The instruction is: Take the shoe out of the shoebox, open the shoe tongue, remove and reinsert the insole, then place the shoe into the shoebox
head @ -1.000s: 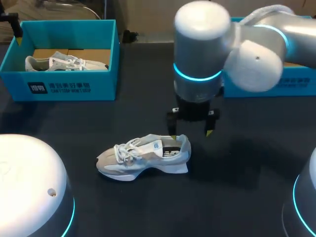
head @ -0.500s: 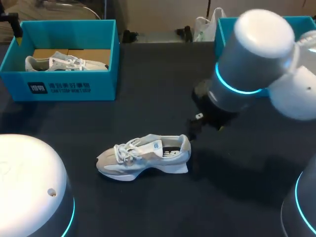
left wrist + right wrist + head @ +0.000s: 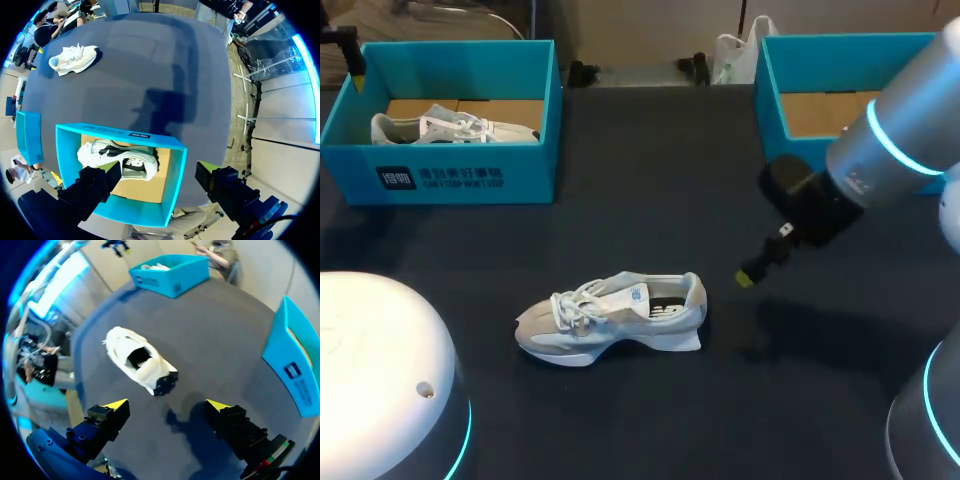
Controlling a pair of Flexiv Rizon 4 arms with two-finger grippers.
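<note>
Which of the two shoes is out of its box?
The shoe mid-table, standing on the bare tabletop; the other shoe lies inside the left blue shoebox.

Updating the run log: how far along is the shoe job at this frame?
Done: the shoe stands on the table, out of the right shoebox, whose visible floor is bare. In hand: nothing; the right end effector hangs open off the heel, touching nothing. Tongue and insole steps: cannot tell from here. Left: at least putting the shoe back in the box.
</note>
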